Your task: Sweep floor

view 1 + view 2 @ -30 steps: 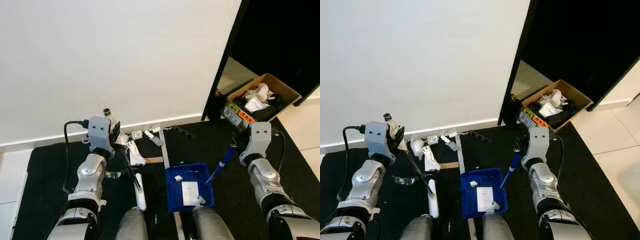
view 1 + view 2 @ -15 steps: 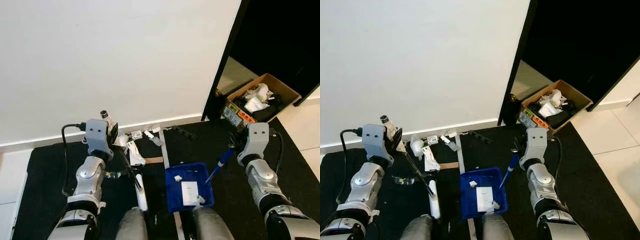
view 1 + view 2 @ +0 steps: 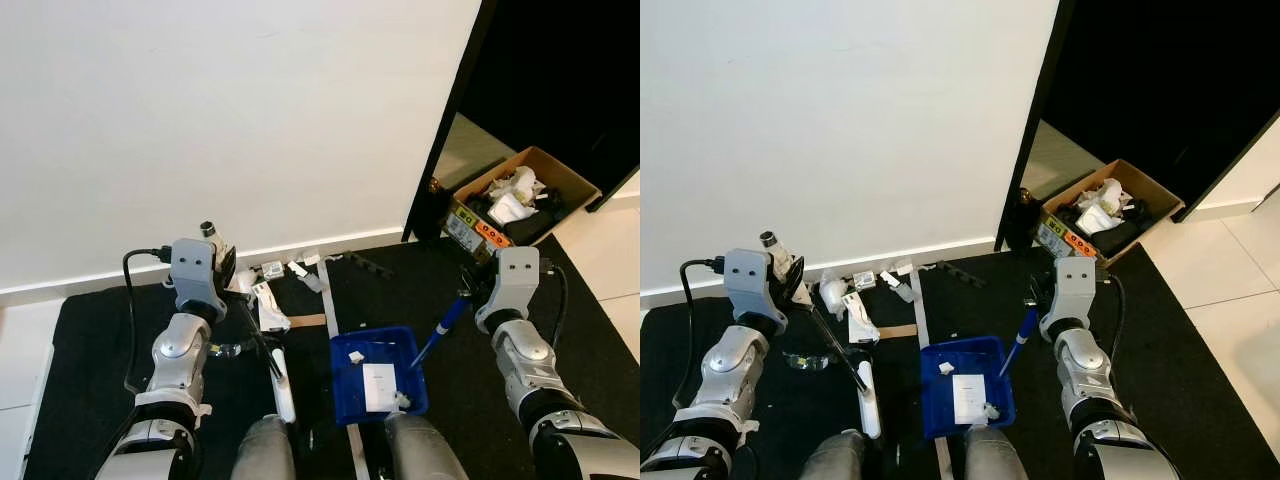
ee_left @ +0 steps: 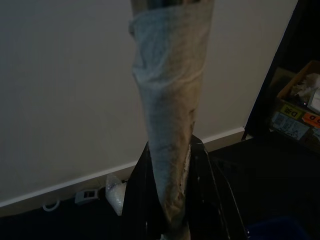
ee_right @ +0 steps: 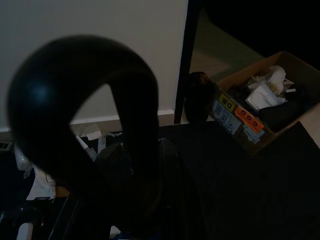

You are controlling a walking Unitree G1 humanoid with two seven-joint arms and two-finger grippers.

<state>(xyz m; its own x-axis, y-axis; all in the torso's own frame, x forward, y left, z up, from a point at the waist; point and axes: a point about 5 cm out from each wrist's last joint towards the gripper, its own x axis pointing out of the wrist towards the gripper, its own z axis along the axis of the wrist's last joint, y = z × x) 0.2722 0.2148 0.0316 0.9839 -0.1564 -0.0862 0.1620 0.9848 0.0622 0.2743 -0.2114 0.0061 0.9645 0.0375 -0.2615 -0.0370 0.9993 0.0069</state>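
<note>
My left gripper (image 3: 230,272) is shut on the broom handle (image 4: 170,125), which is wrapped in pale grey cloth. The black shaft slants down to the white broom head (image 3: 283,388) on the black mat between my legs. My right gripper (image 3: 470,292) is shut on the dustpan handle (image 3: 441,333), blue with a black looped end (image 5: 95,110). The blue dustpan (image 3: 378,375) lies flat on the mat in front of my right leg, holding a paper slip and small white scraps. White litter (image 3: 272,300) is strewn by the baseboard, just beyond the broom.
A white wall (image 3: 250,110) rises ahead. A dark doorway (image 3: 560,80) opens at the right, with an open cardboard box (image 3: 525,195) of rubbish on its floor. Pale tiles (image 3: 610,260) border the mat at the far right. A black strip (image 3: 365,264) lies near the door frame.
My left arm has shifted slightly to the left with the broom. The right arm and dustpan are almost where they were.
</note>
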